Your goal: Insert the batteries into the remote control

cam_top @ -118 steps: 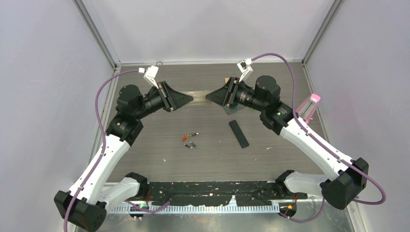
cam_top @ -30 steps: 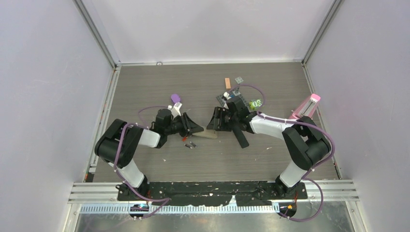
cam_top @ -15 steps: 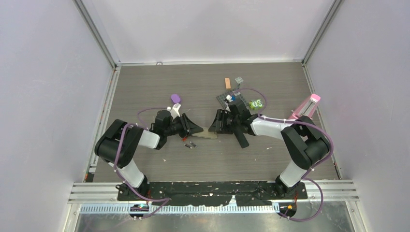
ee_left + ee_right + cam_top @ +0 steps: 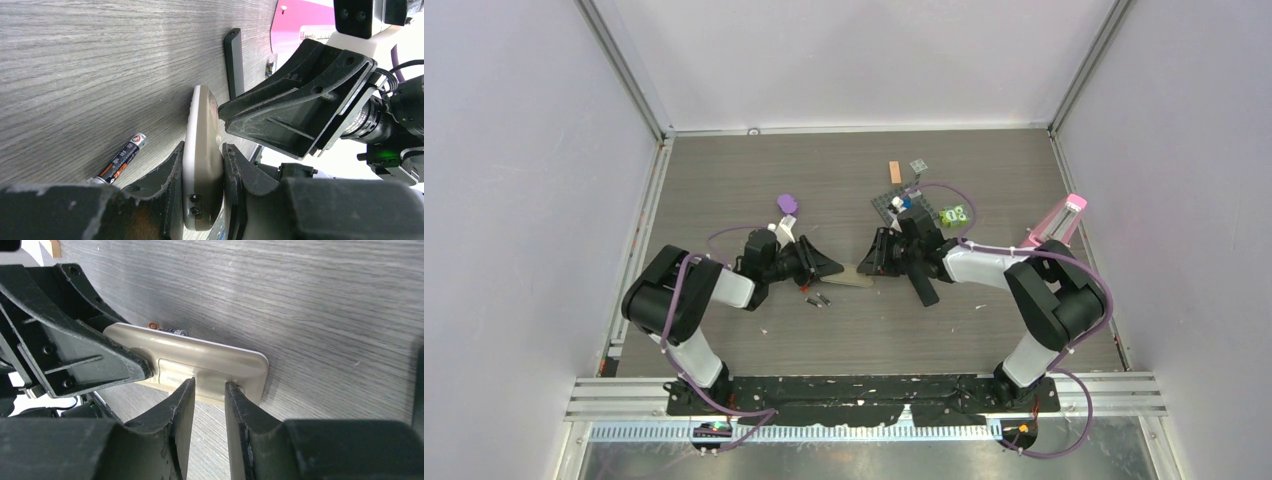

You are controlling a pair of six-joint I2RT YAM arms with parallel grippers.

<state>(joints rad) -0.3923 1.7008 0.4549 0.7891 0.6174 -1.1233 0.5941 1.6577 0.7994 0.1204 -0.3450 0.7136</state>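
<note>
Left gripper clamped narrow on one end of the beige remote, arm folded low, reaching in from frame left. Right gripper fingers close together at the remote's other end; can't tell if gripping. Remote stands on its long edge at top-view centre, long axis left-right. Black bar just right. Batteries lie on the table just below the remote, bare wood below them.
</note>
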